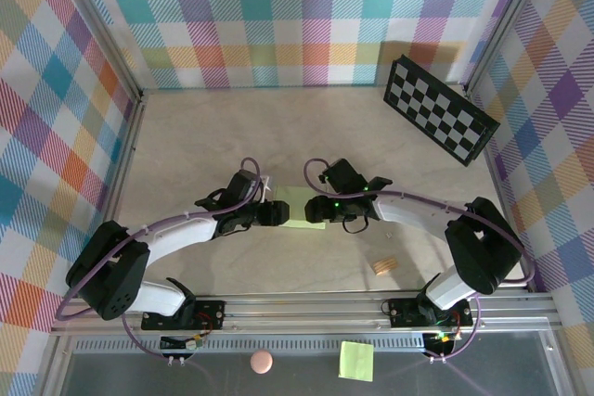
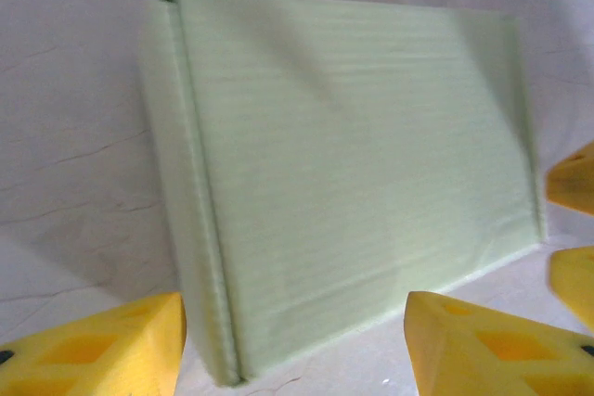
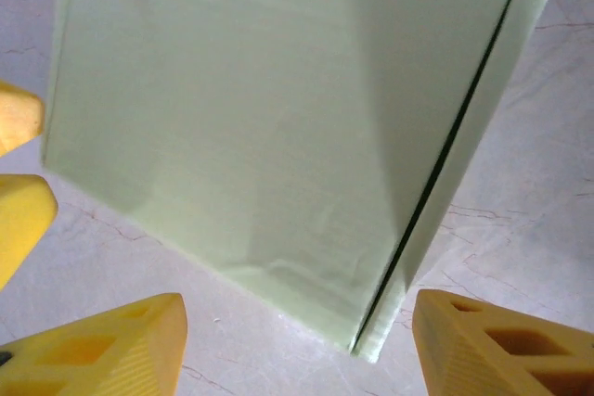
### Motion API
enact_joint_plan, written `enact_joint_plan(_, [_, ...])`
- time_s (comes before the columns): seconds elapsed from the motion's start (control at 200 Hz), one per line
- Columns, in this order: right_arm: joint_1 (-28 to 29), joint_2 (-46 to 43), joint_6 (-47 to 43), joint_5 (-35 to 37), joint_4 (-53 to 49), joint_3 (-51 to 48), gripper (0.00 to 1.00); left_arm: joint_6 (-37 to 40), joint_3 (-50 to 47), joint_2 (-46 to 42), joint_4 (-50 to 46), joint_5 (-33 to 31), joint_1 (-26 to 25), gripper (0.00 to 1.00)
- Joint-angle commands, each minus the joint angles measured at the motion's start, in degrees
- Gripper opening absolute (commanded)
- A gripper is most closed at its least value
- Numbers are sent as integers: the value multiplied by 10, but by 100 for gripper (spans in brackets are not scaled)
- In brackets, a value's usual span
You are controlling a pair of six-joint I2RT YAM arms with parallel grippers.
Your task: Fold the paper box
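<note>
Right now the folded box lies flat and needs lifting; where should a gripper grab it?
Probably the open edge of the paper box, where the top panel stands off the flap beneath; bring the right gripper in from that side.

A: How much of the paper box (image 1: 299, 203) shows from above?
B: A strip; my left gripper (image 1: 277, 213) and right gripper (image 1: 314, 210) cover its ends.
A: And at the wrists?
B: Its top runs off my right wrist view; my fingertips (image 3: 102, 350) are cropped below. The left wrist view is soft.
</note>
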Motion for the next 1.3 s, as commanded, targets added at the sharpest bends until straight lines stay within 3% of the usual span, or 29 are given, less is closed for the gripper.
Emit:
enact_joint_plan(0.0, [-5,17,20,20,-29,20,64,-7,26,-5,-46,-41,1,63])
enact_joint_plan(0.215, [-27,30,15,10,-34,31,59,9,53,18,-73,-41,11,62])
enact_joint_plan(0.585, [-42,86,5,-24,-38,77,44,18,105,90,-72,-1,16,45])
enact_joint_plan(0.73, [-42,103,10,-47,-36,98,38,20,112,90,-76,2,17,38])
enact_joint_plan(0.895, [-35,120,25,-74,-18,124,36,35,112,68,-96,-17,29,39])
enact_joint_plan(1.05, [-15,170,32,-94,-18,192,36,48,98,34,-110,-17,81,39])
enact_joint_plan(1.295, [22,302,47,-126,-19,377,35,70,93,24,-86,25,223,40])
